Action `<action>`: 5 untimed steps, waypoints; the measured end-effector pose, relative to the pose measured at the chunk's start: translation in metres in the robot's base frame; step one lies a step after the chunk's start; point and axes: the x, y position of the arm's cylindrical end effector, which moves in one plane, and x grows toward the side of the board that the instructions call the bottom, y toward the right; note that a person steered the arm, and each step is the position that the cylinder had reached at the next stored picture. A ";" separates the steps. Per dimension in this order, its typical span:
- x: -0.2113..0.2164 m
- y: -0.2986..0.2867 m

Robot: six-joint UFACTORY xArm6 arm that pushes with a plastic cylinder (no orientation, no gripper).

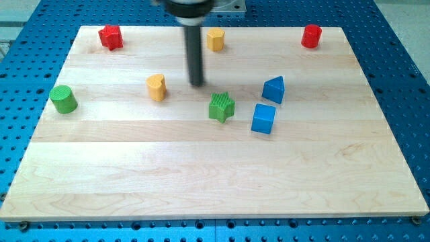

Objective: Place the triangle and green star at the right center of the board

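While my rod hangs over the upper middle of the pale wooden board [201, 175], my tip [197, 84] rests on the surface just above and slightly to the view's left of the green star-shaped block [221, 107], apart from it. There is no hand on this arm to be apart or together, only the straight dark rod, and it touches no block that I can see.

To the view's right of the green star sits the blue triangular block [273, 89], a little higher in the view, with a clear gap between the two. Just below that triangle lies the blue cube [263, 119], near it but not touching. Both the star and the triangle stand around the board's centre, well apart from the right edge.

To the view's left of my tip stands the yellow heart-like block [156, 87], near but apart. Farther left, close to the board's left edge, is the green cylinder [64, 99]. Along the view's top edge I see a red block of uncertain shape [110, 37] at the left, a yellow block [215, 39] just right of my rod, and a red cylinder [311, 36] near the right corner.

Around the board lies the blue perforated table top [403, 81].
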 end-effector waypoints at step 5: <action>0.008 0.034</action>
